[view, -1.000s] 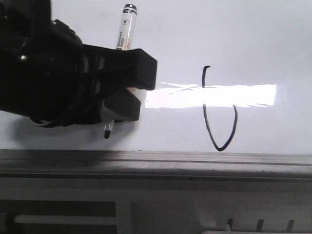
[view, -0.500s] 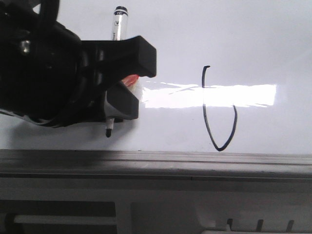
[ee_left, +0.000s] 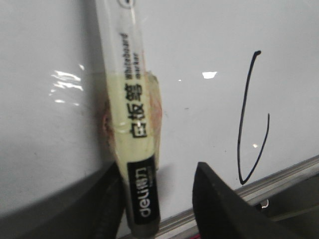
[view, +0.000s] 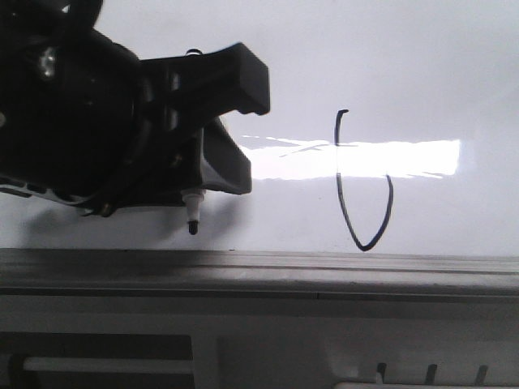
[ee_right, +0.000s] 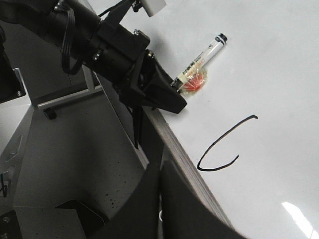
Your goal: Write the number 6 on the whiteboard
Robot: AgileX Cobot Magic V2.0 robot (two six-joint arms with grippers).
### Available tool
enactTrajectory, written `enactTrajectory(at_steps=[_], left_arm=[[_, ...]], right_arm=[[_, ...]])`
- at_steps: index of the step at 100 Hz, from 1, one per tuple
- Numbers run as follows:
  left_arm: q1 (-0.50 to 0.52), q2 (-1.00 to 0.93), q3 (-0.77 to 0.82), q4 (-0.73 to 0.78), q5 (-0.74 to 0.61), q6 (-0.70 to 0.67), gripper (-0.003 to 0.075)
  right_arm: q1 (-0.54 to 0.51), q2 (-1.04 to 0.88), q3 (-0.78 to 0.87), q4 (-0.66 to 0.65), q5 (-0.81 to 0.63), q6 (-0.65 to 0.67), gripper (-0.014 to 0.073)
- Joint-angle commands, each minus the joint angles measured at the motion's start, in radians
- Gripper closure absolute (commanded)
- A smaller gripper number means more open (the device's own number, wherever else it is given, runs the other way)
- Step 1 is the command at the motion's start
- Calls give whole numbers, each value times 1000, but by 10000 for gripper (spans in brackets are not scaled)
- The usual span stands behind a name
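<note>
Right now your left gripper (view: 212, 130) stands open around the whiteboard marker (ee_left: 133, 144) at nine o'clock of the number 6 (view: 363, 182) on the whiteboard (view: 405, 65); your right gripper's (ee_right: 159, 199) fingers press together.

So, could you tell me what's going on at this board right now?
The left claw is open around a whiteboard marker, tip pointing down near the lower rim of the whiteboard. To its right is the number 6, so far a tall stroke with a pointed, open curl at the bottom. The marker sits well away from that stroke. The right claw is shut and holds nothing, hanging back off the board.
</note>
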Motion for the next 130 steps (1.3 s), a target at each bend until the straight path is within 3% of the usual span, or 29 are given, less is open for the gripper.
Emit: enactTrajectory(at_steps=[1,11,21,80,97,118,130], left_arm=[[17,13,0,-33,-139,-5,295],[17,13,0,-33,-146,-5,182],[17,13,0,-33,-146,-5,140],[17,-151,-4,-49,-112,-2,150],[17,-237,-4,-47,-41,78,251],[17,-393,27,-44,56,274,449],[17,-484,72,-32,130,316,594]], right_arm=[[-8,0,-24,15,-71,0,656],[-8,0,-24,15,-72,0,656],[-8,0,-24,15,-76,0,656],[-8,-26,-24,20,-76,2,656],[-8,-130,-24,-18,-89,2,656],[-8,-352,-1,-202,-64,2,656],[-8,-490,52,-238,-35,17,656]])
